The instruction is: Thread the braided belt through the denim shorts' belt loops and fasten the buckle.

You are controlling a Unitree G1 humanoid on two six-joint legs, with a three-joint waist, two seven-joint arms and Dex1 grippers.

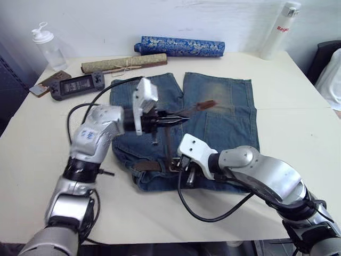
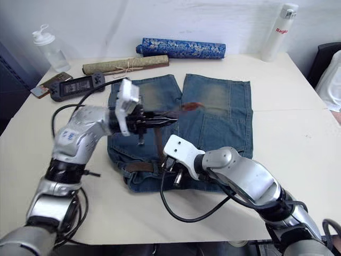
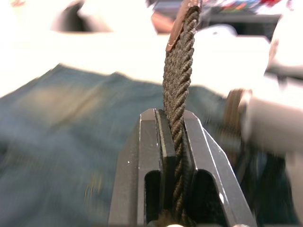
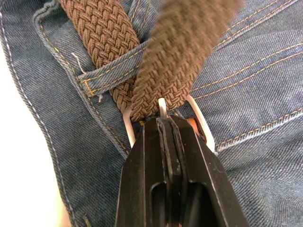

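Observation:
The denim shorts [image 1: 226,125] lie flat on the white table [image 1: 298,122], waistband toward me. The braided belt [image 1: 147,166] runs through the waistband and under a belt loop [image 4: 111,75]. My right gripper [image 4: 166,120] sits at the waistband [image 1: 181,169] and is shut on the silver buckle [image 4: 201,124], with the strap coming up through the frame. From there the belt rises [image 1: 167,140] to my left gripper [image 1: 169,121], which is raised over the shorts and shut on the strap [image 3: 180,80] just short of its reddish leather tip [image 1: 206,105].
At the table's back lie a blue patterned roll [image 1: 181,46] and a tan rolled mat [image 1: 123,63]. A clear bottle [image 1: 49,47], a handheld console [image 1: 77,85] and a small flat device [image 1: 47,82] are back left. A white bottle [image 1: 279,29] stands back right.

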